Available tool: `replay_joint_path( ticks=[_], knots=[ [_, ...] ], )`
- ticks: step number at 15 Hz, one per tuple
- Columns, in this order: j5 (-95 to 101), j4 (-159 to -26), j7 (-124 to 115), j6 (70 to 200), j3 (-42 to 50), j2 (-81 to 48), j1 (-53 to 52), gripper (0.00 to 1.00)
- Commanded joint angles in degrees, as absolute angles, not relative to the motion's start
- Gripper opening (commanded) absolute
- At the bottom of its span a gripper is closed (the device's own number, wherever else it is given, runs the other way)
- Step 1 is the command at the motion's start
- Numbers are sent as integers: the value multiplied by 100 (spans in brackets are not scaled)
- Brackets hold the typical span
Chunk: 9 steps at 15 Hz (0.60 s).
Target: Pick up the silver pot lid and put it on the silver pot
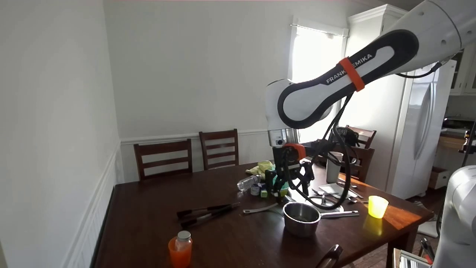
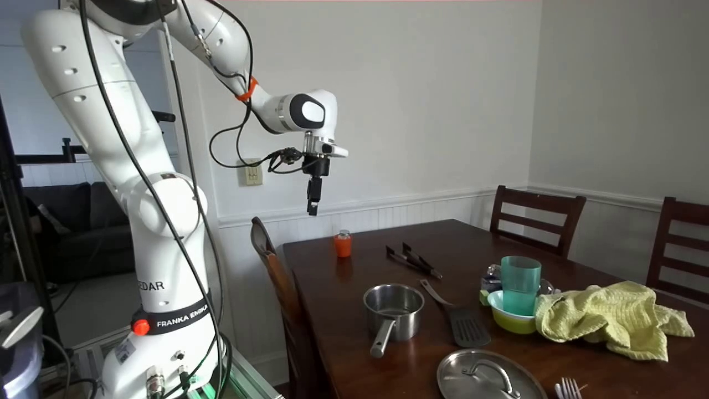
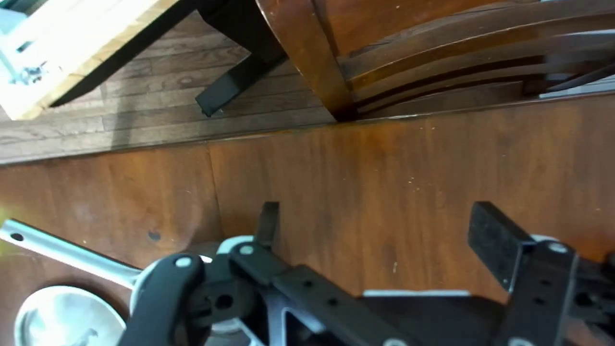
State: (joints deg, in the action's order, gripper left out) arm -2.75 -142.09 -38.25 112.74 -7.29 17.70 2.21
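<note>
We see spread fingers (image 3: 495, 242) — and the silver pot lid (image 2: 471, 379) flat on the table (image 2: 343, 302), near the silver pot (image 2: 394, 311).

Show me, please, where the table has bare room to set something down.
The table shows bare wood between the orange cup, tongs and pot, and from the tongs toward the corner chair. It is crowded where the spatula, bowl and cloth sit close together, with the lid near the spatula.
</note>
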Motion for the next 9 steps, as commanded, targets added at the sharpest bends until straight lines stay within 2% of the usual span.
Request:
replay_joint_path(
  ticks=[1,9],
  knots=[
    [-527,-14537,-4205,11308,-383,1868,459,100],
    [-669,-14654,-4240,11263,-216,1772,513,100]
  ],
)
